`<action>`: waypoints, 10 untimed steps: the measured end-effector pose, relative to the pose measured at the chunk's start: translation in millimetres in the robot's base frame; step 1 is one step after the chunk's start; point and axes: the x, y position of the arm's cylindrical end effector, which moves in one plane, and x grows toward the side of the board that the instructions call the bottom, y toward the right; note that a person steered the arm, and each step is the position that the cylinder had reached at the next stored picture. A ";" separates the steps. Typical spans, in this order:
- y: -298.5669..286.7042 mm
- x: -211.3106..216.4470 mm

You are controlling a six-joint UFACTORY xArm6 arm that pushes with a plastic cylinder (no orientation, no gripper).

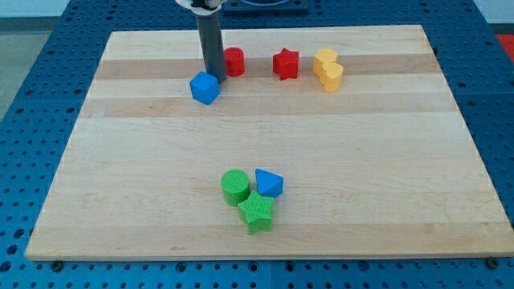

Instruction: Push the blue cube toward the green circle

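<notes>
The blue cube point(205, 87) sits on the wooden board point(361, 144) at the view's upper left of centre. My tip point(215, 77) stands just above and to the right of the cube, touching or almost touching its upper right edge. The green circle point(235, 186) lies far below, near the view's bottom centre. It is well apart from the cube.
A red cylinder point(234, 62) stands right of the rod. A red star point(285, 63) and a yellow block point(328, 69) lie further right. A blue triangle point(269, 183) and a green star point(256, 212) crowd against the green circle.
</notes>
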 end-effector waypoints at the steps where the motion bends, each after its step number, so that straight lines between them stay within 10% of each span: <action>1: -1.4 0.0; 10: -52.0 99.4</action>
